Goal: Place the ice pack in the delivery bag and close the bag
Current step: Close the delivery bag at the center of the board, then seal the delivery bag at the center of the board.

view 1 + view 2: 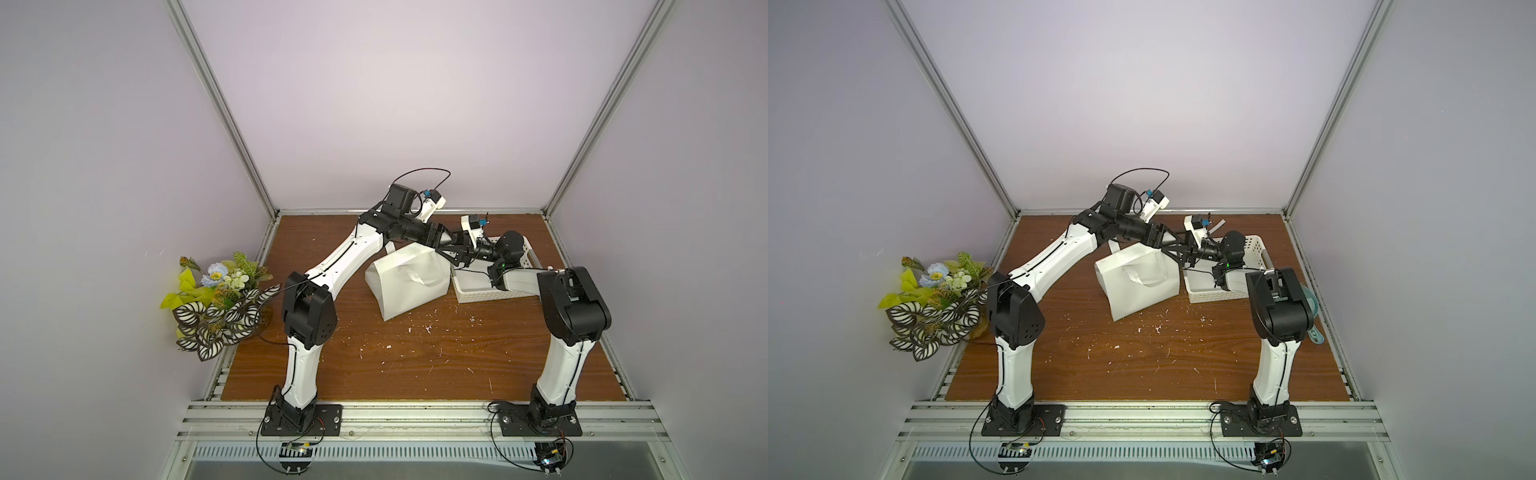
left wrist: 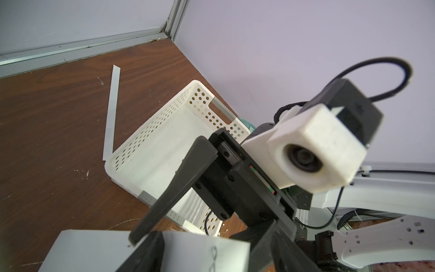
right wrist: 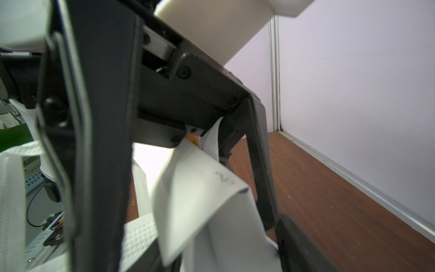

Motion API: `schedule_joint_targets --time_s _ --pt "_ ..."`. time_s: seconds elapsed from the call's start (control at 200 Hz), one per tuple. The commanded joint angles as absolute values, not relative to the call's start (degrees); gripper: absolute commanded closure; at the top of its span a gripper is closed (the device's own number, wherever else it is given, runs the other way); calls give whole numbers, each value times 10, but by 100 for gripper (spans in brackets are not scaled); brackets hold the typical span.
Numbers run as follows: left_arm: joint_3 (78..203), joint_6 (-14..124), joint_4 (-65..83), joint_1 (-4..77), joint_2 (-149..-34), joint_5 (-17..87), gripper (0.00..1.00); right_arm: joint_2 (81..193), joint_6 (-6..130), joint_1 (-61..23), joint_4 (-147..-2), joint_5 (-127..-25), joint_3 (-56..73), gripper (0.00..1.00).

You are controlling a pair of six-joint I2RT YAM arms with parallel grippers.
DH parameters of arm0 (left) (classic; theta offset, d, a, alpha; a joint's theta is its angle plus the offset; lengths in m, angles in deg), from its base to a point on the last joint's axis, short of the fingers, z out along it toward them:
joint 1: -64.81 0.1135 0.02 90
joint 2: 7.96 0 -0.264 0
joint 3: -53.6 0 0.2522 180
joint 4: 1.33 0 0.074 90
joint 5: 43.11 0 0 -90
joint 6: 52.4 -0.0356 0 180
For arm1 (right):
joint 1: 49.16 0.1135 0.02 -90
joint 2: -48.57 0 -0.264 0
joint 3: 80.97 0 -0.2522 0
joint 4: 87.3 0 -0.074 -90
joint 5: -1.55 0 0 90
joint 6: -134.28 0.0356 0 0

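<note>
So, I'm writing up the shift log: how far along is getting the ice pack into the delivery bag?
Done: nothing I can confirm. The ice pack shows clearly in no view, and the visible floor of the white basket is bare. In hand: left gripper and right gripper meet at the delivery bag rim, jaws apart around its flap. Left: getting the pack visibly inside.

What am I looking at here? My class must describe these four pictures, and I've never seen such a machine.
Two robot arms, left arm and right arm, are mounted at the front of a wooden table, each ending in a pincer. Two pictures look down from overhead; two come from wrist cameras. On the table: a white delivery bag, a white basket, a tape strip; a fake plant at its edge. The left pincer stands open astride the bag's rim, the right pincer beside it. I cannot pick out the ice pack.
</note>
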State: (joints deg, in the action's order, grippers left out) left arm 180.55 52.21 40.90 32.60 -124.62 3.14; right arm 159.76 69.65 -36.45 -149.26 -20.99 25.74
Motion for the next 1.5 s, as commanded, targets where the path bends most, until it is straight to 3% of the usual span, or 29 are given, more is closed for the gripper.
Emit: schedule_joint_targets --time_s 0.0,0.47,0.706,0.816,0.981,1.221,1.306,1.496 --pt "1805 517 419 320 -1231 24 27 1603 712 -355 -1524 -190 235 41" --pt "1819 501 431 318 -1226 64 28 1602 690 -350 -1497 -188 252 64" --pt "1831 473 440 318 -1207 169 28 1594 676 -348 -1481 -192 258 78" --pt "1849 467 440 318 -1193 220 23 1590 671 -348 -1479 -197 259 85" --pt "1873 454 438 322 -1174 229 22 1586 662 -347 -1469 -201 259 97" --pt "1840 442 444 353 -1138 243 23 1588 662 -346 -1468 -202 259 98" --pt "1833 436 450 363 -1133 256 28 1587 659 -346 -1470 -203 260 98" --pt "1779 370 473 383 -1085 246 30 1585 660 -346 -1468 -203 258 98"
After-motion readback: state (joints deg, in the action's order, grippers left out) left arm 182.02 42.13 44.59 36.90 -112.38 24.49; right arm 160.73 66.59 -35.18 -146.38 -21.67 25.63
